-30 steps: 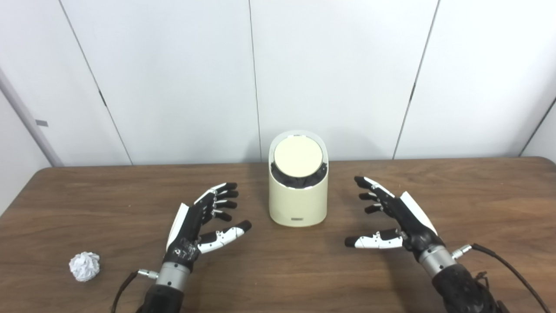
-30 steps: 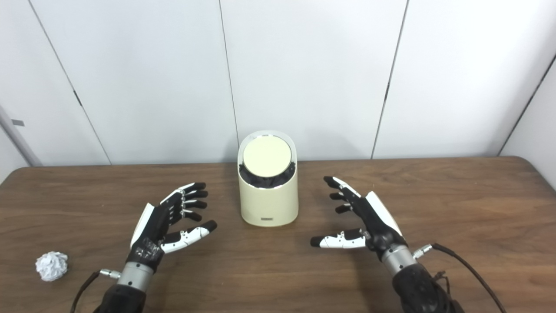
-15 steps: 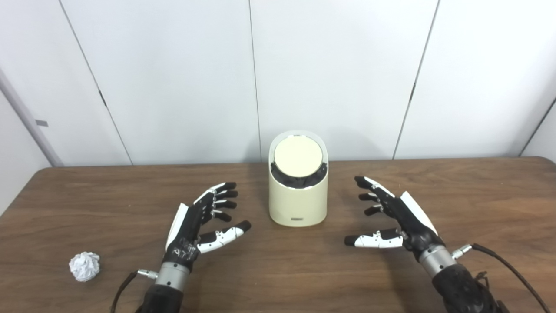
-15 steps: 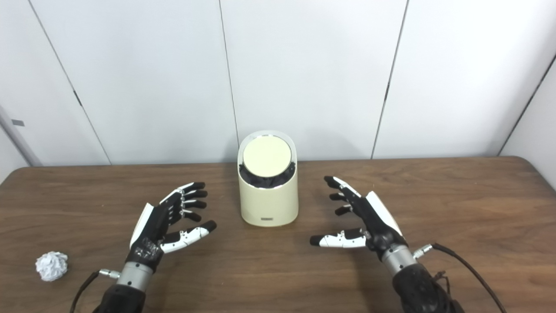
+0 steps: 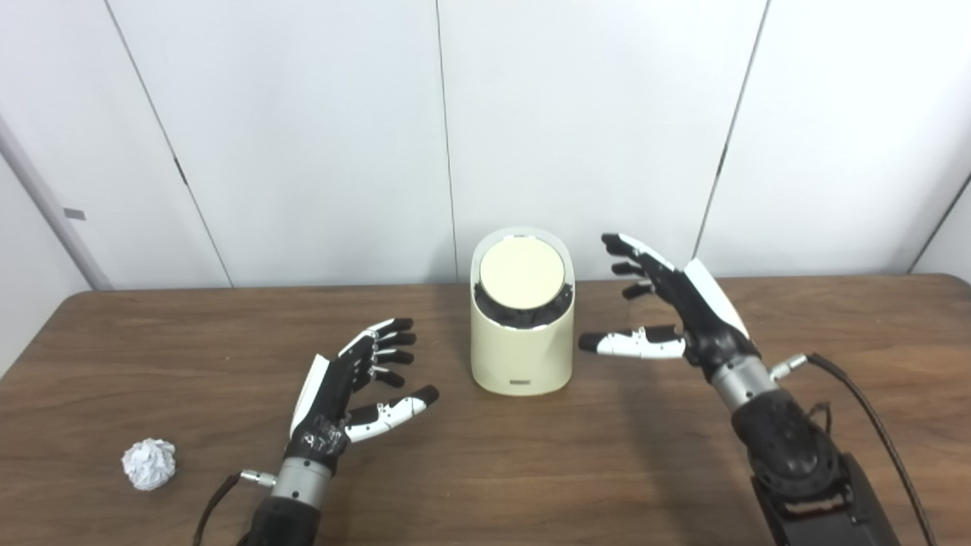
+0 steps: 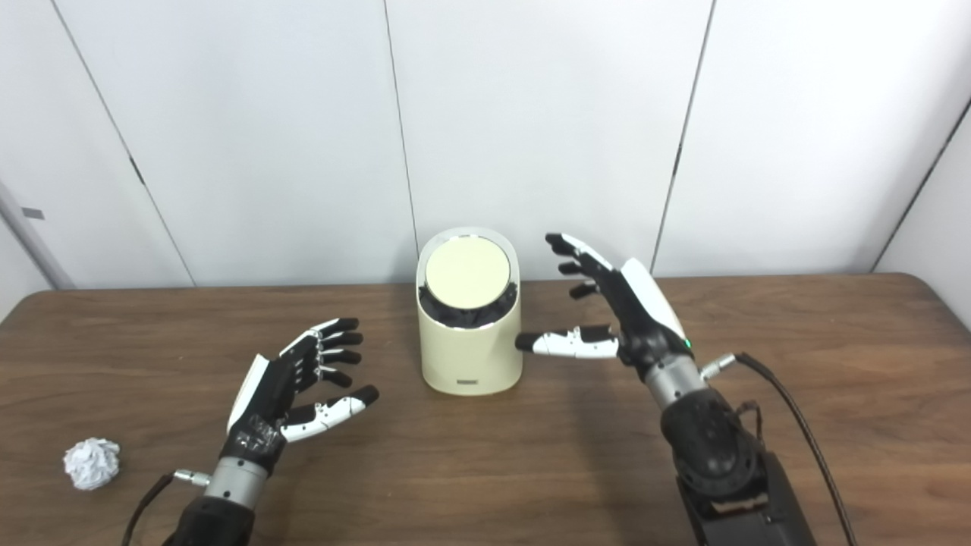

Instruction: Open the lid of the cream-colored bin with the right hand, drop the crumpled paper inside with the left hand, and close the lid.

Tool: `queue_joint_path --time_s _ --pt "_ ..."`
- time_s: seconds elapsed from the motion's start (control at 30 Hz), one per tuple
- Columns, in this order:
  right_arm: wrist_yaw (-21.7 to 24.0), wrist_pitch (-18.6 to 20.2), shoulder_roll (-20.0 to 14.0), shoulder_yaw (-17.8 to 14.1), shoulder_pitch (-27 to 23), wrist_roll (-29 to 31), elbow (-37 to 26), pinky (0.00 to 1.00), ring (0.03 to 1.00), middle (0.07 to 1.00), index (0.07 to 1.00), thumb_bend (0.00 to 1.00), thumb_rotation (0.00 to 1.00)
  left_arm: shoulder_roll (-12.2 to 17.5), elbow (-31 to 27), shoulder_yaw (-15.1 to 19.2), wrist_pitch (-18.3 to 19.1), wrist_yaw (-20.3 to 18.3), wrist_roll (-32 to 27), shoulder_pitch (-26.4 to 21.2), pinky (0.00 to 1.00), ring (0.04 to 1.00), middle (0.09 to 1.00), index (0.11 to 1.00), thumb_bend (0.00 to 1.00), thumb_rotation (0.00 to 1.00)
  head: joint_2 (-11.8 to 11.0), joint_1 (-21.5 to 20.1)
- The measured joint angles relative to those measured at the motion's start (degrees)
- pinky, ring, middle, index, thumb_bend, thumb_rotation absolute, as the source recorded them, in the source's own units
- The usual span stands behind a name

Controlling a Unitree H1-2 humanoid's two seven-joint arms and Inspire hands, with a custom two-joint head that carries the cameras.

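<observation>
The right hand (image 5: 686, 307) is hovering just right of the cream-colored bin (image 5: 521, 334), fingers spread and holding nothing, thumb pointing toward the bin's side without clearly touching it. The left hand (image 5: 349, 387) is resting open and empty above the table (image 5: 531, 470), left of the bin. The bin is standing upright at mid-table, its round lid (image 5: 522, 275) shut and tilting toward the camera. The crumpled paper (image 5: 149, 464) is lying near the table's front left edge, well apart from both hands.
</observation>
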Motion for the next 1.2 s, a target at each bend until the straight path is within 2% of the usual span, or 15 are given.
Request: queue_joint_path --time_s 0.2,0.4,0.5,0.63,0.83,1.0,1.2 --pt "0.35 2.55 -0.04 0.74 -2.78 -1.48 0.41 0.66 0.831 0.882 0.89 0.77 0.36 0.0 -0.04 0.04 0.0 0.02 0.01 0.02 0.59 0.712 0.781 0.822 0.75 0.2 0.17 0.18" --pt "1.22 4.43 -0.05 1.28 -5.82 -1.56 1.8 0.62 0.833 0.893 0.895 0.78 0.34 -0.02 -0.04 0.13 -0.02 0.08 -0.06 0.02 0.59 0.712 0.777 0.818 0.75 0.21 0.26 0.18" --pt "1.35 4.96 -0.05 1.87 -6.68 -1.87 2.63 0.67 0.834 0.891 0.893 0.78 0.34 -0.03 -0.05 0.12 -0.02 0.09 -0.06 0.04 0.59 0.714 0.78 0.82 0.75 0.2 0.35 0.26" --pt "1.36 5.6 -0.16 2.29 -7.82 -2.25 4.42 0.69 0.839 0.898 0.894 0.78 0.34 -0.08 -0.07 0.12 -0.02 0.1 -0.06 0.12 0.58 0.715 0.781 0.82 0.75 0.2 0.44 0.35" --pt "1.21 6.23 -0.01 2.97 -9.66 -3.02 6.3 0.67 0.826 0.893 0.89 0.78 0.34 -0.28 -0.19 0.13 0.0 0.1 -0.06 0.22 0.58 0.715 0.782 0.82 0.76 0.21 0.53 0.35" --pt "1.12 7.0 0.66 3.43 -11.09 -3.84 7.84 0.7 0.851 0.896 0.893 0.78 0.37 -0.3 -0.18 0.11 -0.01 0.11 -0.02 0.24 0.59 0.715 0.776 0.814 0.76 0.21 0.53 0.44" --pt "1.07 8.08 1.67 4.22 -12.69 -4.63 9.92 0.63 0.806 0.892 0.894 0.78 0.4 -0.53 -0.18 -0.01 -0.01 0.19 0.15 0.26 0.58 0.707 0.773 0.813 0.76 0.2 0.53 0.44"
